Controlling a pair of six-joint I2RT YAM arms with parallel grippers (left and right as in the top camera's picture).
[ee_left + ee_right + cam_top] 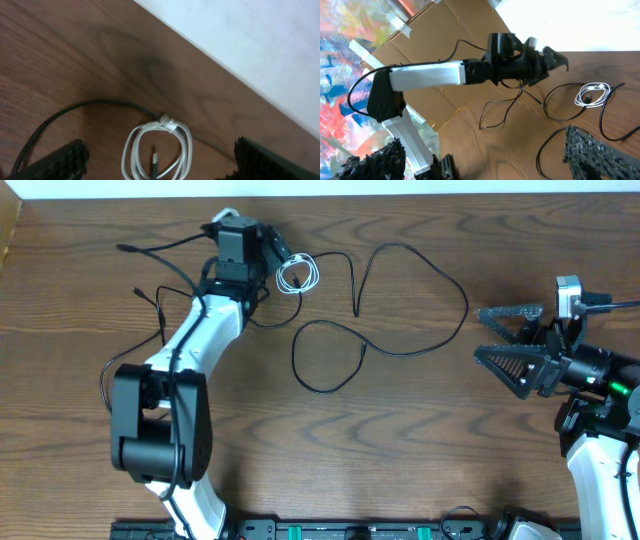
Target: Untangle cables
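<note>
My left jaws are spread wide, one on each side of the small white cable [157, 150]. It lies in a coil near the far edge of the brown surface [400, 440]. A long black cable [400, 300] loops beside it. My right jaws are spread too, well apart from both cables.

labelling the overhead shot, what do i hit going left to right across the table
From the left: left arm's black base joint → left gripper → white coiled cable → big black cable loop → right gripper. The thin black strands overlap the left arm, so they are left out.
</note>
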